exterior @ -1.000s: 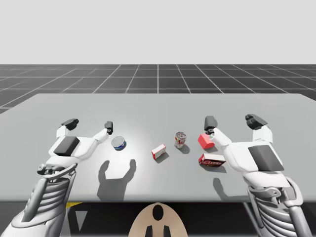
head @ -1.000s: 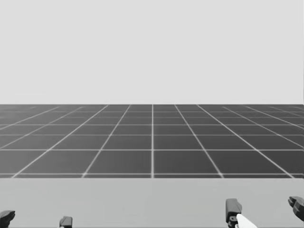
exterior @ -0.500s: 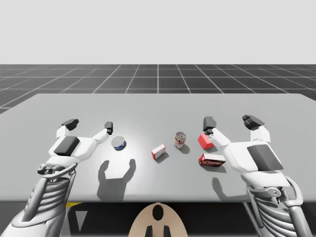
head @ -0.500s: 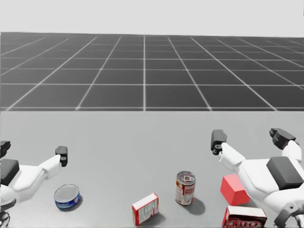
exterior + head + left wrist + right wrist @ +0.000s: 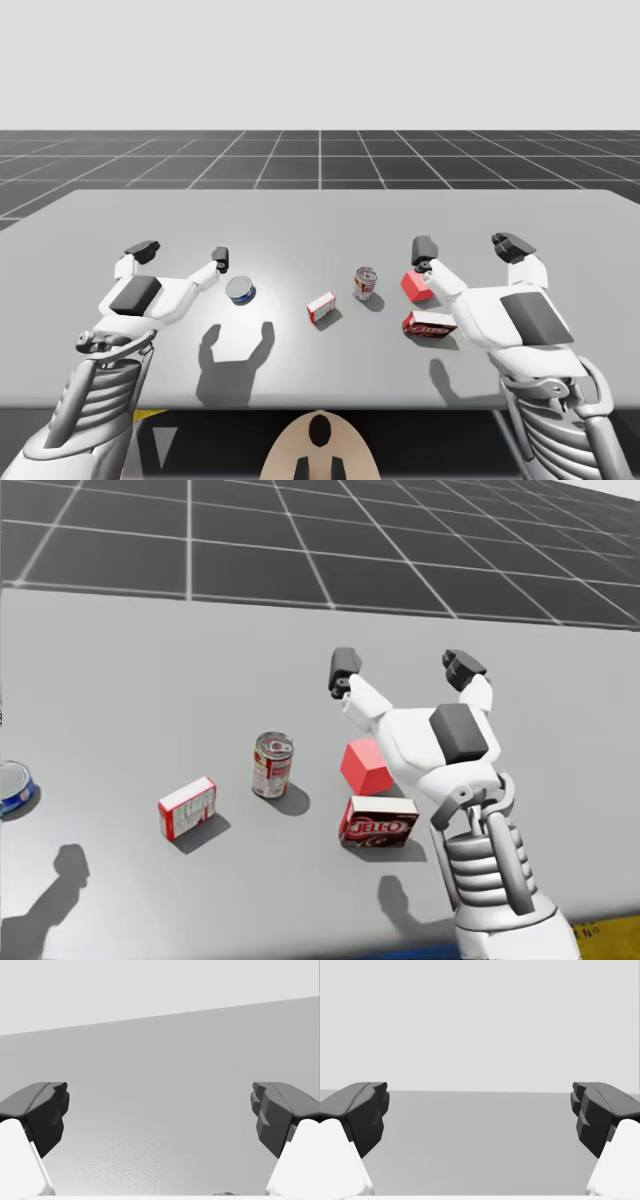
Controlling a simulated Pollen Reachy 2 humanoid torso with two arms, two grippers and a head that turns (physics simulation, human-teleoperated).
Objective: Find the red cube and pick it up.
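My right tool (image 5: 468,248) is wide open, with its 2 dark fingers spread far apart and nothing between them. In the right wrist view there is just bare grey surface (image 5: 320,215) ahead of them. The red cube (image 5: 365,767) sits on the surface well below my raised right hand. It is behind the fingertips rather than between them, and the white body of the hand hides part of it in the head view. The hand does not touch it.

Just in front of the cube, on my side, lies a flat dark red box (image 5: 379,821). The 2 are very near each other. Further toward my left side an upright red and white can (image 5: 271,764) stands near the cube but apart from it. To the left of the can a small white and red box (image 5: 187,807) lies on its side. A low blue tin (image 5: 240,290) rests well apart from these, near my left arm.

My left tool (image 5: 181,253) is also wide open and holds nothing, with plain surface ahead of its fingers. It is held up off the surface, and its shadow falls below it.
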